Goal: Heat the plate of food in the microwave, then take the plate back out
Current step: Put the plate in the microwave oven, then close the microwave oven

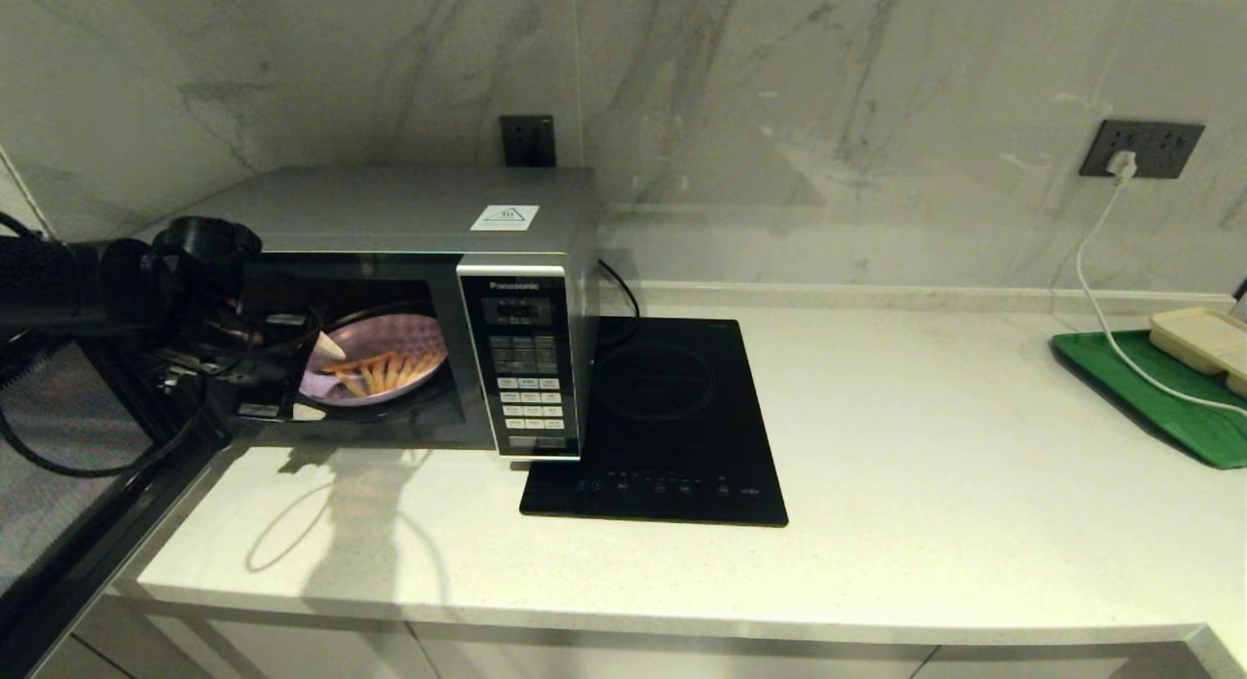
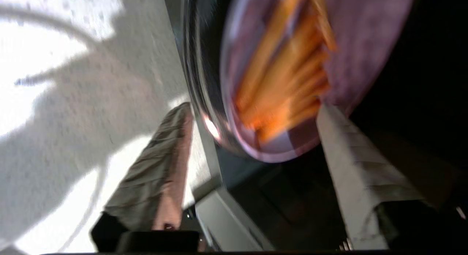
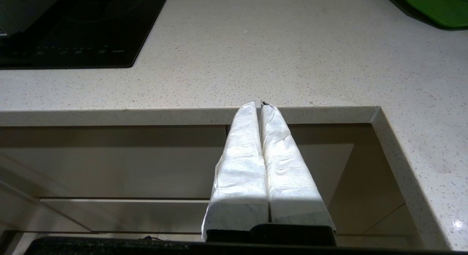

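Note:
The silver-grey microwave (image 1: pixel 409 207) stands at the left of the counter with its door swung open. Inside it lies the lilac plate (image 1: pixel 414 340) with orange fries (image 1: pixel 385 372). My left gripper (image 1: pixel 320 379) is at the cavity mouth, open, with its white-wrapped fingers spread wide at the plate's near rim. In the left wrist view the plate (image 2: pixel 365 35) and fries (image 2: pixel 285 75) fill the space ahead of the left gripper (image 2: pixel 252 108); one finger (image 2: pixel 351 167) reaches the rim, the other (image 2: pixel 161 174) lies outside over the counter. My right gripper (image 3: pixel 260 104) hangs shut above the counter's front edge.
The open microwave door (image 1: pixel 58 465) juts out at the far left. A black induction cooktop (image 1: pixel 662 416) lies right of the microwave. At the far right a green tray (image 1: pixel 1150 387) carries a beige container (image 1: pixel 1203 338), with a white cable (image 1: pixel 1101 299) running to a wall socket.

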Motion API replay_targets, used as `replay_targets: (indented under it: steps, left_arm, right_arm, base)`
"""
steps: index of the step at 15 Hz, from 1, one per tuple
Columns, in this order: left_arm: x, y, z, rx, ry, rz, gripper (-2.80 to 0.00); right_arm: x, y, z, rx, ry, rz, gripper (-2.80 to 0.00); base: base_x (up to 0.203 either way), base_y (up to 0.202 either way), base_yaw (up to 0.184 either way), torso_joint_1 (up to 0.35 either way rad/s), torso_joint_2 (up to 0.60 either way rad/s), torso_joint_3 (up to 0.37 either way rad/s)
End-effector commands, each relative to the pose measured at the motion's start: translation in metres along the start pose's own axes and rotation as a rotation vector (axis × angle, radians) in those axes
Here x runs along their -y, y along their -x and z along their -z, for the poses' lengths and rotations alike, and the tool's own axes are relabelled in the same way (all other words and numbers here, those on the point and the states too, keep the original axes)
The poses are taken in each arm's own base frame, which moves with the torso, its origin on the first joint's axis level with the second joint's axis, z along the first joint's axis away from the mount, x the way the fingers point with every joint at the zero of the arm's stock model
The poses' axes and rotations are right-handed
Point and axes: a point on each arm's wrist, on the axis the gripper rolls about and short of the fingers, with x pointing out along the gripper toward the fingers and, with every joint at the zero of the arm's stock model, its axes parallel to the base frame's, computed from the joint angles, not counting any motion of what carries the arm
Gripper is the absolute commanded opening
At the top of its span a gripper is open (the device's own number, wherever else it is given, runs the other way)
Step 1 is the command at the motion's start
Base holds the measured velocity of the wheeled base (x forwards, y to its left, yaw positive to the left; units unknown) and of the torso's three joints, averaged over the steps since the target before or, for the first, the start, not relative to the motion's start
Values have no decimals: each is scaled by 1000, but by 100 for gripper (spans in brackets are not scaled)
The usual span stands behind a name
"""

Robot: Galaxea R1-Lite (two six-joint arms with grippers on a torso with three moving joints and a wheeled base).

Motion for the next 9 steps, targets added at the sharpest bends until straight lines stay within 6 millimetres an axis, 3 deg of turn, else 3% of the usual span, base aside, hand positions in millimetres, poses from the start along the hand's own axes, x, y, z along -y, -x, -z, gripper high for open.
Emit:
replay_targets:
  steps: [1, 6, 7, 8, 9]
  left_arm:
    - [-1, 38, 8, -10, -3, 30, 0]
    - [-41, 71, 22, -43, -25, -72, 0]
    - [-51, 76, 25, -49, -23, -94, -170]
    - [-62, 82, 28, -54, -25, -110, -280]
    - [-71, 94, 31, -54, -38, -107, -280]
  right_arm:
    - [0, 0, 0, -1, -1, 0, -280]
    - [0, 0, 0, -1, -1, 0, -280]
    - [0, 0, 0, -1, -1, 0, -280]
    - [0, 0, 0, -2, -1, 0, -280]
    - [0, 0, 0, -1, -1, 0, -280]
  base:
    - [0, 0, 0, 0, 0, 0]
    - [0, 0, 0, 0, 0, 0]
    - [0, 0, 0, 0, 0, 0]
    - [0, 0, 0, 0, 0, 0]
    - [0, 0, 0, 0, 0, 0]
